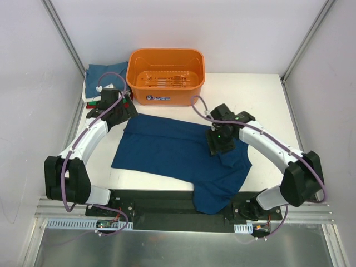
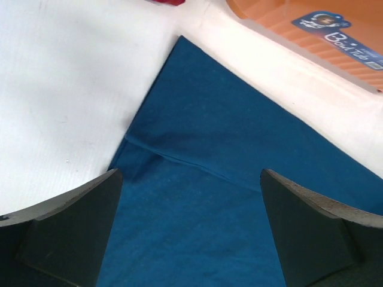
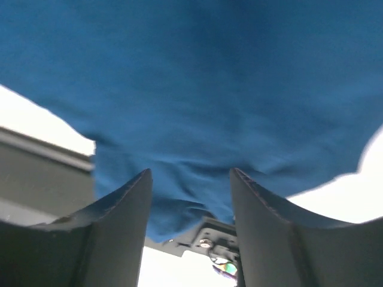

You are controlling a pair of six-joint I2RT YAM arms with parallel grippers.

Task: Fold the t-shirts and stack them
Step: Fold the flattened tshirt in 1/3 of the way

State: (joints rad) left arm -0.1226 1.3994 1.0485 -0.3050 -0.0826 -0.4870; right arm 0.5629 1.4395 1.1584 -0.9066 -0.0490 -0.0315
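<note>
Tee [image 1: 167,150] spread flat between folds.
The tee lay on the table [image 1: 261,105] just near of the basket [image 1: 166,75], its near-right part hanging over the table's near edge. The left gripper [image 1: 123,114] stood wide open and empty over the far-left corner, and the right gripper [image 1: 220,143] was moving half open above the right side. The next move probably called for both to grasp edges again for a fold.

We see an orange plastic basket [image 1: 189,92] standing at the white table's [image 1: 267,111] far edge, a blue label [image 1: 157,98] on its near wall. A black plate [image 1: 161,200] runs along the near edge.
</note>
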